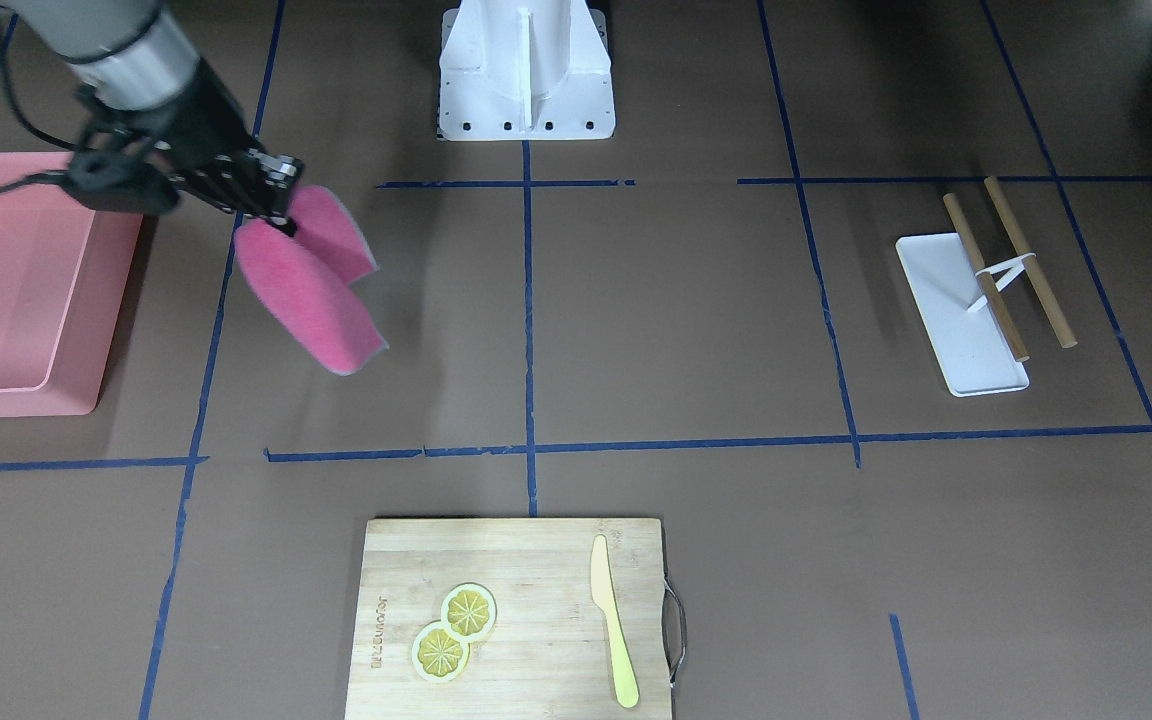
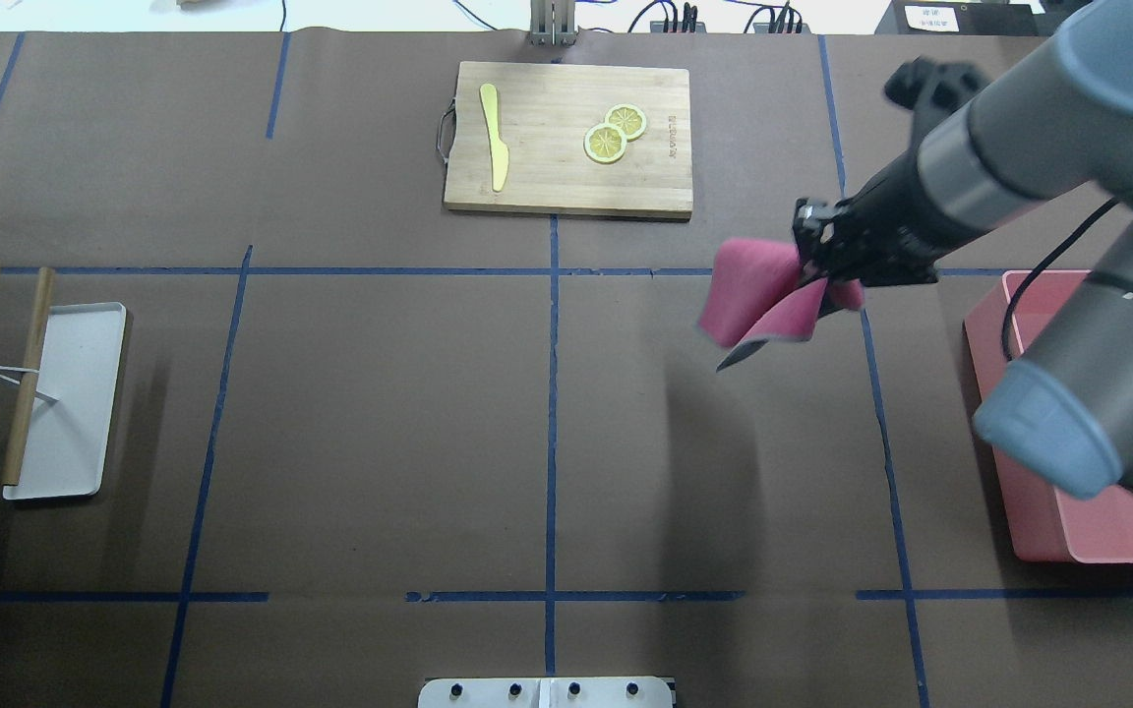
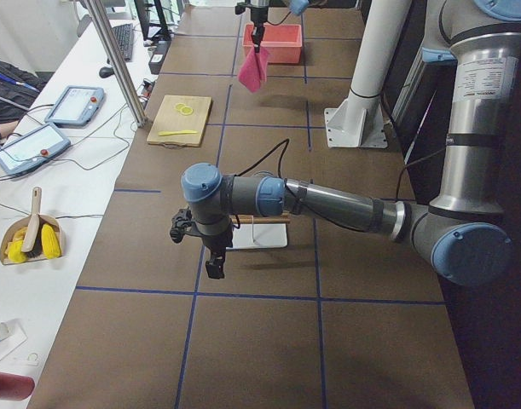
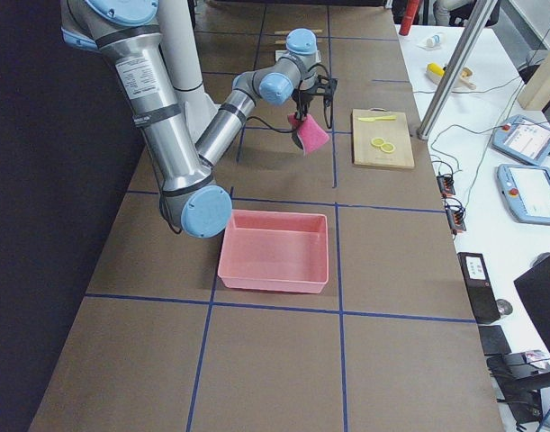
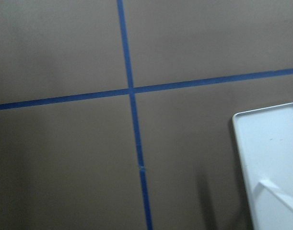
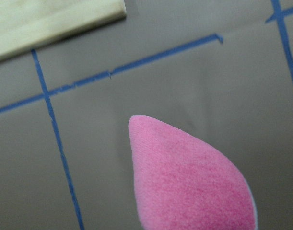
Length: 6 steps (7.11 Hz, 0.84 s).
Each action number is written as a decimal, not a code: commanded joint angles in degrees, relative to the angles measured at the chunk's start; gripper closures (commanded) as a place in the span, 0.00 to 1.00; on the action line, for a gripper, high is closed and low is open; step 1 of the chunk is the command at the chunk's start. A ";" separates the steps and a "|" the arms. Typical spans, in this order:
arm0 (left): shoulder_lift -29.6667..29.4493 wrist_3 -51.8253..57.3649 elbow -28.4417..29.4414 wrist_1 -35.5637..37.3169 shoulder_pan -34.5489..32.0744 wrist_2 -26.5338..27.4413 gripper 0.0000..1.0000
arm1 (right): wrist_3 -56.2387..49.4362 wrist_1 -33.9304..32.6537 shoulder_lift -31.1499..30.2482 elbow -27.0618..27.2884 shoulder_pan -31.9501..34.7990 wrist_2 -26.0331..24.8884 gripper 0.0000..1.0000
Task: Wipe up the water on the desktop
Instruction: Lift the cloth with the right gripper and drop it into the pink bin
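We note the right gripper (image 1: 274,205) clamped on the pink cloth (image 1: 311,295), which drapes clear of the desktop (image 1: 676,320), presumably for carrying to the pink bin. Left gripper (image 3: 211,256): opening cannot be told.

The desktop (image 2: 380,423) is flat, matte brown and gridded with thin dark-blue tape. A folded pink cloth (image 2: 751,295) hangs pinched in my right gripper (image 2: 819,258), lifted above the desktop's right side.
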 commanded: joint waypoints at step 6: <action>-2.03 1.65 6.31 -0.17 -3.34 -4.22 0.00 | -60.11 -12.81 -29.92 6.89 26.25 7.36 0.99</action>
